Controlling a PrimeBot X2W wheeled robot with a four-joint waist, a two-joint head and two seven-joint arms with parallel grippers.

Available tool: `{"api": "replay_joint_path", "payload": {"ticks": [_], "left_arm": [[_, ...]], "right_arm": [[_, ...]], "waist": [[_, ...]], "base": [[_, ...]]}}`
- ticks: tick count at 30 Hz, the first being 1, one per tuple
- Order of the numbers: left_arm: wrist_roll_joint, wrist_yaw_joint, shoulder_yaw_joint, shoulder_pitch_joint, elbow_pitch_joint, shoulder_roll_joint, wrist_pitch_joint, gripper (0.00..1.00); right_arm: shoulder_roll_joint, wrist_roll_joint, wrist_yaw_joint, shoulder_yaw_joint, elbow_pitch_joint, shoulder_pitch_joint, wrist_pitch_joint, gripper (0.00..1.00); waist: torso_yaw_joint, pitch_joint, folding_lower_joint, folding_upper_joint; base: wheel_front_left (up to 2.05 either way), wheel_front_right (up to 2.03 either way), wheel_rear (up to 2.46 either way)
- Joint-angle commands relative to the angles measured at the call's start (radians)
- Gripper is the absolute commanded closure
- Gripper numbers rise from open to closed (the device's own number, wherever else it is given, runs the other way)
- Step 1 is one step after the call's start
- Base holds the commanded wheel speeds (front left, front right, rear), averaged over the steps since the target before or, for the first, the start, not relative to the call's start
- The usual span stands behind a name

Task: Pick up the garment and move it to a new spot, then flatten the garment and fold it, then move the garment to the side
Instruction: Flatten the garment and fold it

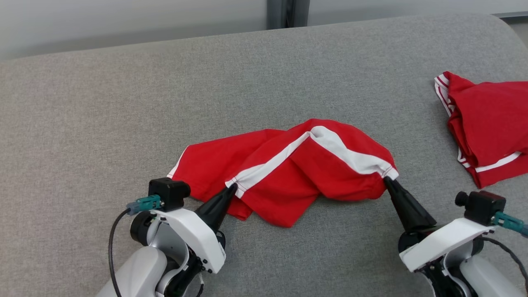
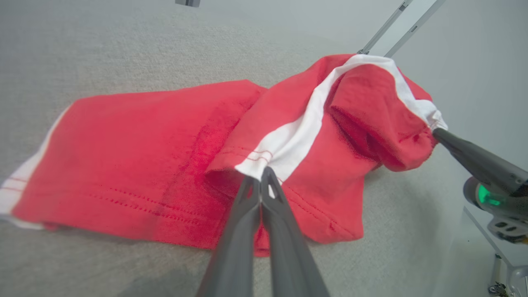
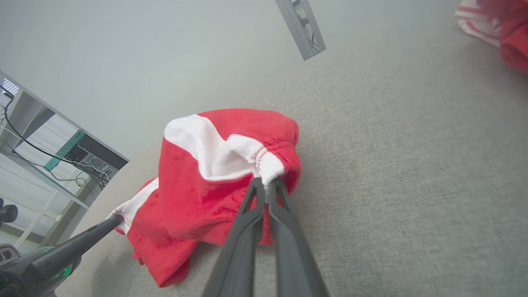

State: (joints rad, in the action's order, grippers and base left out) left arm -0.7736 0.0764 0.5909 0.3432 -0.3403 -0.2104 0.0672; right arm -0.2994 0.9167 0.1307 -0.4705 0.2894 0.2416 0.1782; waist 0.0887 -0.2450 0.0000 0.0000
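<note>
While garment (image 1: 288,173) sags between them, left fingers (image 1: 218,204) and right fingers (image 1: 404,202) clamp its white-striped corners.

The red garment (image 1: 288,173) with a white band lies bunched and partly lifted on the grey surface (image 1: 123,111)

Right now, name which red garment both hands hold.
The crumpled red cloth garment at centre, pinched by its white band; the folded red garment lies apart, rightward.
</note>
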Motion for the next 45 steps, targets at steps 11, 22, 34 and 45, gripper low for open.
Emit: {"api": "replay_joint_path", "payload": {"ticks": [11, 22, 34, 45], "left_arm": [[0.023, -0.079, -0.149, 0.026, 0.401, -0.177, -0.014, 1.00], [0.048, -0.168, -0.310, 0.100, 0.727, -0.309, 0.027, 1.00], [0.070, -0.096, -0.278, 0.333, 0.573, -0.307, 0.056, 1.00], [0.205, 0.040, -0.136, 0.923, -0.113, -0.186, -0.058, 1.00]], "right_arm": [[-0.183, 0.077, 0.000, 0.070, -0.269, 0.084, 0.000, 1.00], [-0.276, 0.115, 0.000, 0.225, -0.517, 0.141, -0.131, 1.00], [-0.218, 0.068, 0.000, 0.180, -0.423, 0.350, -0.281, 1.00], [-0.035, -0.026, 0.000, 0.017, 0.087, 0.923, -0.167, 1.00]], "waist": [[-0.017, 0.050, 0.0000, 0.0000], [-0.038, 0.064, 0.0000, 0.0000], [-0.036, 0.000, 0.0000, 0.0000], [-0.042, -0.106, 0.0000, 0.0000]], "base": [[0.00, 0.00, 0.00], [0.00, 0.00, 0.00], [0.00, 0.00, 0.00], [0.00, 0.00, 0.00]]}}
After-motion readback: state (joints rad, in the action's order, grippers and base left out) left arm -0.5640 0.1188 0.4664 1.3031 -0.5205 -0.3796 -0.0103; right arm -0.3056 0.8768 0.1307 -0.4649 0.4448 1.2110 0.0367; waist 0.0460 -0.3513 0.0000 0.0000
